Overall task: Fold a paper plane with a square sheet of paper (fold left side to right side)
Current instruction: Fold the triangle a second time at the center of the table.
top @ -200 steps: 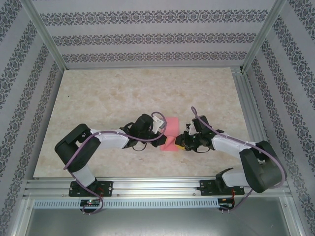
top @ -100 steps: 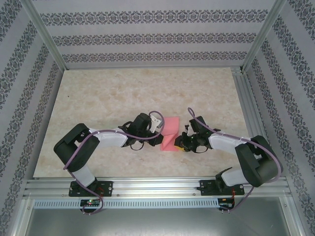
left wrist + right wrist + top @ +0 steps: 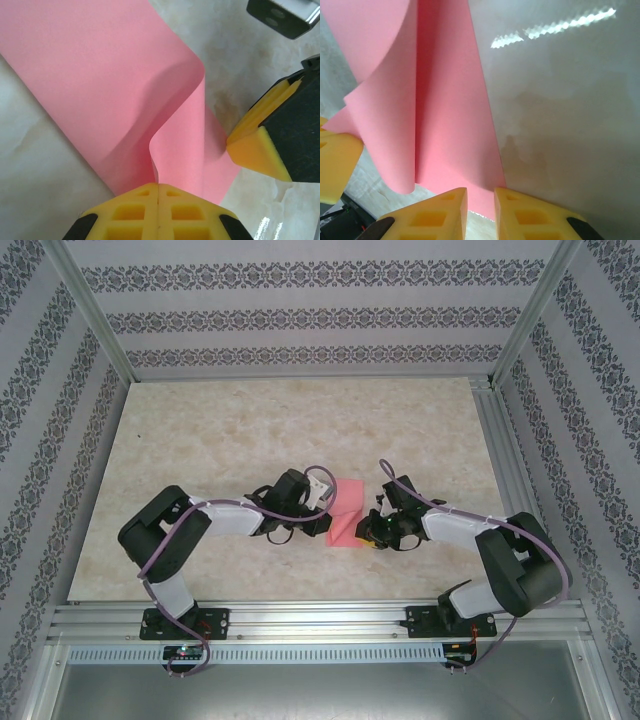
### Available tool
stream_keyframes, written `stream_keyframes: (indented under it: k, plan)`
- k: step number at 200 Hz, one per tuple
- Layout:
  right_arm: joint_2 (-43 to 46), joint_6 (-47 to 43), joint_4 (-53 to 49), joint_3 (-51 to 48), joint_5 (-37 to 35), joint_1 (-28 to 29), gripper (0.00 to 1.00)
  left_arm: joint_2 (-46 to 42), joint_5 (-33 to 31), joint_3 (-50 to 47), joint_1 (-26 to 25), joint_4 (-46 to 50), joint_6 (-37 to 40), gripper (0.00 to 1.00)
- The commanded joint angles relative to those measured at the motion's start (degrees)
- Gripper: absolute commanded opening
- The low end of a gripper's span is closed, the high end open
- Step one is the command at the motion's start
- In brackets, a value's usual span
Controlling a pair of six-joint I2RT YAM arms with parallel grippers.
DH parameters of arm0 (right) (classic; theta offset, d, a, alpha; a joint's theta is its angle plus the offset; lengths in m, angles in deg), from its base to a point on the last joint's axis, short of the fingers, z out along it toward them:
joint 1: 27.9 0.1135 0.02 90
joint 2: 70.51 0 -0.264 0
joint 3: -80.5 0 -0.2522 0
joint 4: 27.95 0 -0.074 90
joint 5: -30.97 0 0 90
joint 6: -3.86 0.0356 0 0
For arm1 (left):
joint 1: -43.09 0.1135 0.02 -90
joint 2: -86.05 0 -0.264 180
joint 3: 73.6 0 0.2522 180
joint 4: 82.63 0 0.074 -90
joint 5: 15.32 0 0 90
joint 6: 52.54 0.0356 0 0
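Findings, overhead view, nearest first. The two arms reach in from the near edge and meet at mid-table over the square sheet of thin pinkish-red paper [image 3: 348, 506].

The left gripper [image 3: 158, 187] is at the sheet's 9 o'clock side. Its yellow pads are clenched flush together on the paper's left edge. That edge is raised off the table, and the paper curls over in a soft, uncreased bend.

The right gripper [image 3: 480, 194] is at the sheet's 4 o'clock corner. Its jaws stand narrowly parted and are not clamped on the sheet. The paper's near-right edge runs across the gap at the fingertips. In the left wrist view, one yellow fingertip [image 3: 256, 152] touches that same right edge.

The sheet lies on the beige marbled table [image 3: 220, 440], just nearer than its centre. Part-folded, it reads as a narrow upright strip. Its long axis runs from 6 o'clock to 12 o'clock, with the far end leaning slightly toward 1 o'clock. The right half lies flat on the surface, and the left half arches above it.

Beyond the table stand walls of striped, patterned wallpaper [image 3: 300, 315].
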State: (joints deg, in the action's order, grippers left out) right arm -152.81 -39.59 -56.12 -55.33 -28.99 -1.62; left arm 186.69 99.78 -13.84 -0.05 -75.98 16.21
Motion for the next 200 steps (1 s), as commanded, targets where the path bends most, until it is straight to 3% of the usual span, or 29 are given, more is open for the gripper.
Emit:
stream_keyframes:
  k: [1, 200]
  plan:
    - [-0.9, -1.2, -0.7, 1.5, -1.1, 0.9, 0.22, 1.2, -0.2, 1.6, 1.0, 0.1, 1.4, 0.0]
    - [-1.2, -2.1, -2.9, 2.0, -2.1, 1.1, 0.22, 3.3, -1.0, 2.7, 2.9, 0.5, 2.2, 0.0]
